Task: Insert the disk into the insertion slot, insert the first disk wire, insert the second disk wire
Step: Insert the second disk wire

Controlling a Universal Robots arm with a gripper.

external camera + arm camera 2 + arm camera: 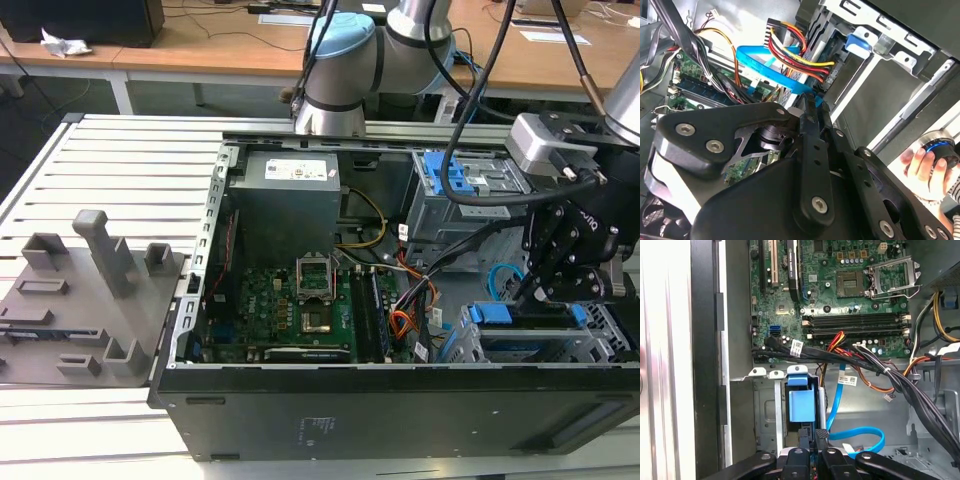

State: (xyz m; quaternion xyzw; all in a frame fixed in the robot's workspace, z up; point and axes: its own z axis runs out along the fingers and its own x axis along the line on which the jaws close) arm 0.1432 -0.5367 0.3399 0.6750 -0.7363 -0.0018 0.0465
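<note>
The disk sits in the insertion slot [603, 342], its blue carrier frame [528, 314] [802, 405] showing at the bay's mouth. My gripper [535, 292] [813, 442] [812, 102] hangs right behind the disk, shut on the small dark connector [821, 432] of the second disk wire. That light-blue flat cable [862, 432] [762, 62] [503, 278] curves away in a loop. The first disk wire [792, 50], a red, yellow and black bundle, runs to a dark plug [834, 72] at the drive's back edge; whether it is fully seated I cannot tell.
A taller grey bay box with a blue latch [455, 185] stands behind the cage. Black cable bundles [890, 377] cross above the motherboard [285, 305]. Thin orange, red and yellow wires lie nearby. A person's hand [925, 167] rests on a round blue-ringed knob outside the case.
</note>
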